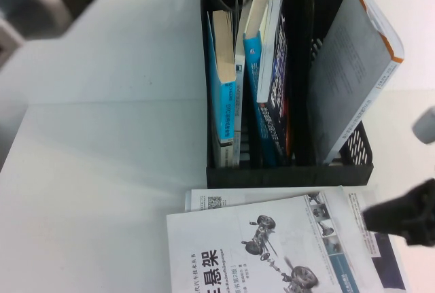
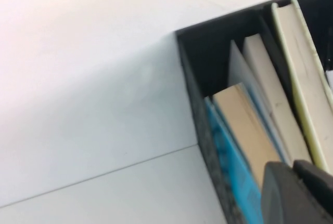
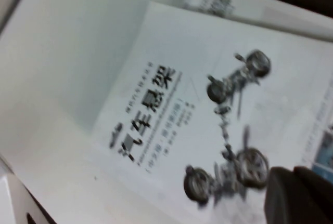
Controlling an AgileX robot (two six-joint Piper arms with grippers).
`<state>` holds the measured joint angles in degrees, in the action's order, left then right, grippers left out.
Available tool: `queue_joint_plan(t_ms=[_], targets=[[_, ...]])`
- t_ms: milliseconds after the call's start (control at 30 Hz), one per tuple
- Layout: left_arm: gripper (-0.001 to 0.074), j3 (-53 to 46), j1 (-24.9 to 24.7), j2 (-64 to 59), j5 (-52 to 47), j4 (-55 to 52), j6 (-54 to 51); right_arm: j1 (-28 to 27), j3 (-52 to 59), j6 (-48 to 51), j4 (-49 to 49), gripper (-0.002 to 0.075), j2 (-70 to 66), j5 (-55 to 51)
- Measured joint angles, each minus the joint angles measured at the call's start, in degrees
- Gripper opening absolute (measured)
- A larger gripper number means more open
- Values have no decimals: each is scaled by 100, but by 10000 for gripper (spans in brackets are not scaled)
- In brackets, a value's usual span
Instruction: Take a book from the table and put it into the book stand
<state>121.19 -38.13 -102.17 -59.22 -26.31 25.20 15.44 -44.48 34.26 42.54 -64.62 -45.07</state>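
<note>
The black book stand stands at the back of the white table. A dark navy book with white characters stands upright in a middle slot, to the right of the light-blue books. A grey-backed book with an orange edge leans in the right slot. My left gripper hovers over the stand's left slots, shut and empty. My right gripper hangs shut and empty over the right part of the white suspension-drawing book, which also shows in the right wrist view.
The white book lies flat in front of the stand, on top of other printed sheets. A dark navy strip shows under its right edge. Bare tabletop lies left of the stand. My left arm is blurred at the top left.
</note>
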Motion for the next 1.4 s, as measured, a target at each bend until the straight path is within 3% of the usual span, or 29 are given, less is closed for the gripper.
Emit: queue_joint_plan(t_ms=[233, 367, 500, 667, 867, 1233, 1400], targets=[[1, -233, 0, 961, -387, 14, -135, 3, 0, 2344, 2352, -5, -1057, 338], [-1, -829, 0, 1630, -387, 14, -100, 12, 0, 3814, 3914, -5, -1601, 418], [-1, -1781, 0, 2269, -322, 14, 69, 12, -13, 4696, 4868, -5, -1958, 457], [-1, -3278, 0, 3056, 209, -75, 527, 126, -341, 5021, 5055, -5, -2313, 507], [-1, -4552, 0, 3705, 742, -75, 703, 642, -996, 4998, 4937, -5, -2674, 1036], [-2, -4812, 12, 3797, 276, -91, 757, 901, -1877, 4914, 5076, -5, -3369, 2537], [-2, -4812, 12, 3797, 276, -91, 770, 901, -2282, 4948, 5055, -5, -3406, 2655]])
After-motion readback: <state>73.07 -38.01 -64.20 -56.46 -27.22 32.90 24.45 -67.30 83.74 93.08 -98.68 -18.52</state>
